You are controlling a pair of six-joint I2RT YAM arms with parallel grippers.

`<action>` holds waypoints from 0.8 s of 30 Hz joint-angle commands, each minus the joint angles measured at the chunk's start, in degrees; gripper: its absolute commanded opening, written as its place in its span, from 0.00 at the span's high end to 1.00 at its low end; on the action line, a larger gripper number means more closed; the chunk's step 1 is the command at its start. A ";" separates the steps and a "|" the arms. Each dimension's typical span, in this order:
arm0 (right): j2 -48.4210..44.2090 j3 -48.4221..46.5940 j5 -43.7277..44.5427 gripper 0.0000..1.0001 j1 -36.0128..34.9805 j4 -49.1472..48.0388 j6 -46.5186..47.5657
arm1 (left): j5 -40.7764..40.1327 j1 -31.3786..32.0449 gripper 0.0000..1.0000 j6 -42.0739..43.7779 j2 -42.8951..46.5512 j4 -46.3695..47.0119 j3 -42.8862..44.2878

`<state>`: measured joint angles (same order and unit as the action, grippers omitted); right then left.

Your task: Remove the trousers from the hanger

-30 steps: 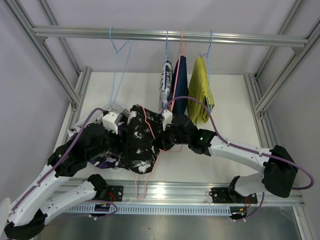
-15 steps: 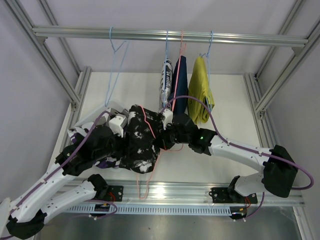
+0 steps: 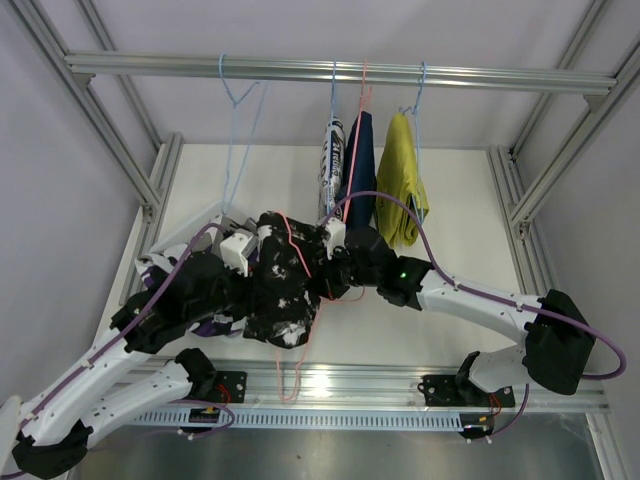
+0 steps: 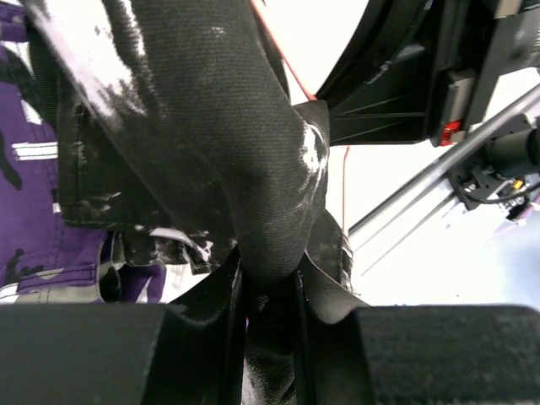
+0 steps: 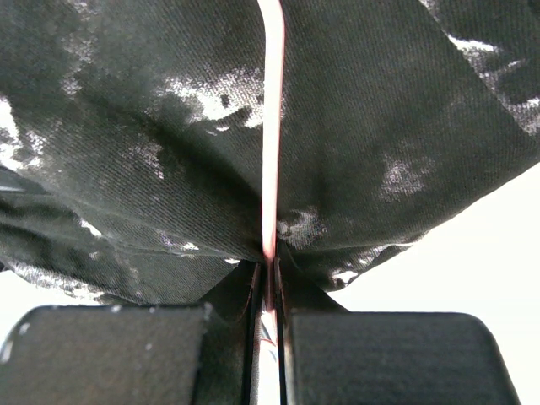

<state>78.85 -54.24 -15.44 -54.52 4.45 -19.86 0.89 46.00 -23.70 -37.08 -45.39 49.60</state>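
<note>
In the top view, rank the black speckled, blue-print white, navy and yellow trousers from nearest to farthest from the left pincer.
1. black speckled trousers: gripped by the left pincer.
2. blue-print white trousers: leftmost of the hanging pairs.
3. navy trousers: just right of them.
4. yellow trousers: rightmost.

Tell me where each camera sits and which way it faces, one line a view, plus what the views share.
Top external: above and behind the robot, looking down at the table; both arms show, meeting at the black speckled trousers.
Left wrist: on the left arm, looking along the left gripper, which pinches those trousers.
Right wrist: on the right arm, looking along the right gripper, shut on the pink hanger.
Shared: the trousers appear in all three.
</note>
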 commanded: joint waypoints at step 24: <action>6.14 3.25 -3.09 0.66 4.16 -12.00 -4.75 | 11.07 1.46 1.00 0.41 -3.17 -3.04 29.06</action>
<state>81.58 -54.22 -21.08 -52.34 -9.23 -25.06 6.48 46.24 -22.94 -42.72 -56.18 73.58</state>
